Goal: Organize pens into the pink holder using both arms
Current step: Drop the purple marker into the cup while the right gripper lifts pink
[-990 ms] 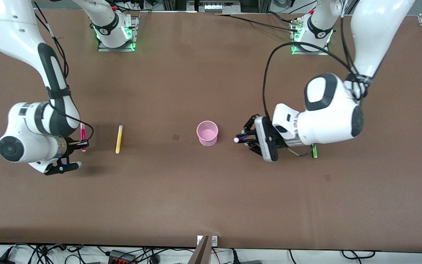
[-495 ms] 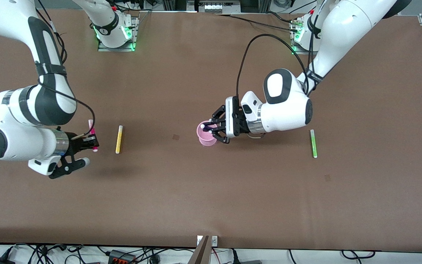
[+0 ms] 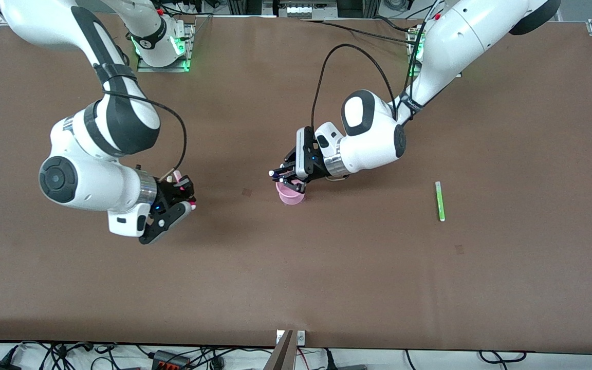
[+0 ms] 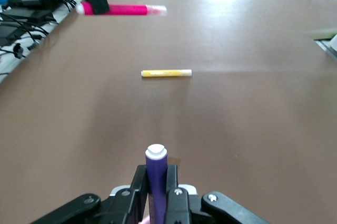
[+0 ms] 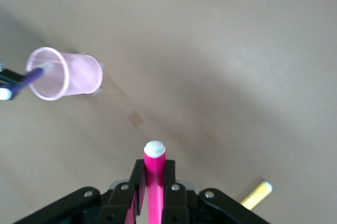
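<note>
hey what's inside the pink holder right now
Nothing can be seen lying inside the pink holder. The left gripper above it holds the purple pen, one tip over the rim. The front view's look inside is mostly covered by that gripper.

Our left gripper (image 3: 280, 175), clamping the purple pen (image 3: 277, 173), is crowding the pink holder (image 3: 291, 194). Bare table (image 3: 234, 205) is lying between it and our right gripper (image 3: 185, 198).

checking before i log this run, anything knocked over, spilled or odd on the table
Nothing stands out. The pink cup stands upright under the left gripper, which holds the purple pen. The right gripper holds the magenta pen.
</note>
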You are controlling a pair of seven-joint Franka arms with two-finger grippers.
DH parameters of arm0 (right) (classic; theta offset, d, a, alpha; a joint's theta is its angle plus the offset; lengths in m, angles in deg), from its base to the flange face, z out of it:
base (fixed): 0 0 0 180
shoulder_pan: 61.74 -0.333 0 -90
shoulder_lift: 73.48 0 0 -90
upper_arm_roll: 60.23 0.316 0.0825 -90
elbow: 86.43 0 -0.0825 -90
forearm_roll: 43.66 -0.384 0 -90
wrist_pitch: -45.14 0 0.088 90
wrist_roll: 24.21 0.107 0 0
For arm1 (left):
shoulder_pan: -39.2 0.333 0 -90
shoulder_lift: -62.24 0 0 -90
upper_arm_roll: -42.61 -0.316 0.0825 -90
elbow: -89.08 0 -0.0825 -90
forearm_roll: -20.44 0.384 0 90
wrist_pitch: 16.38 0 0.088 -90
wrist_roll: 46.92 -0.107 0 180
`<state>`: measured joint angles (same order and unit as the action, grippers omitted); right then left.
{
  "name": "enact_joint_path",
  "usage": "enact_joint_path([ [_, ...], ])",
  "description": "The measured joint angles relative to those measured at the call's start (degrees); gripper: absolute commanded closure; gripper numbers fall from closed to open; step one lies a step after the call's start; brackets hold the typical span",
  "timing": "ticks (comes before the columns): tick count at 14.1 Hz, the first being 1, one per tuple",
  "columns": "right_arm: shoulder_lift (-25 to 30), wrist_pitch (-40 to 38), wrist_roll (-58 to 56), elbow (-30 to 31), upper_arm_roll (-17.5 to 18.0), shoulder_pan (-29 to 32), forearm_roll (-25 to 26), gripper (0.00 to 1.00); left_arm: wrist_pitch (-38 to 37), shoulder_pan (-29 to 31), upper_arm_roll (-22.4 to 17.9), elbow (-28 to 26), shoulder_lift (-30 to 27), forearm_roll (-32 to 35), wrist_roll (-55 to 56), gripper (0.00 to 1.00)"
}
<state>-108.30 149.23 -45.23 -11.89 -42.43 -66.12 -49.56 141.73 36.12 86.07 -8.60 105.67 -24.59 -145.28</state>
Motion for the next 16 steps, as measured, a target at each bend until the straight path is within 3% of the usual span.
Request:
enact_joint_path([
  [10, -0.1, 5.3, -8.9, -0.1, 3.9, 0.0, 0.0, 1.00, 0.0, 0.2, -0.2, -1.0, 0.6, 0.0, -1.5, 1.00],
  [16, -0.6, 6.4, -11.7, 0.2, 4.0, 0.3, 0.0, 1.00, 0.1, 0.2, -1.0, -1.3, 0.6, 0.0, -2.0, 1.00],
])
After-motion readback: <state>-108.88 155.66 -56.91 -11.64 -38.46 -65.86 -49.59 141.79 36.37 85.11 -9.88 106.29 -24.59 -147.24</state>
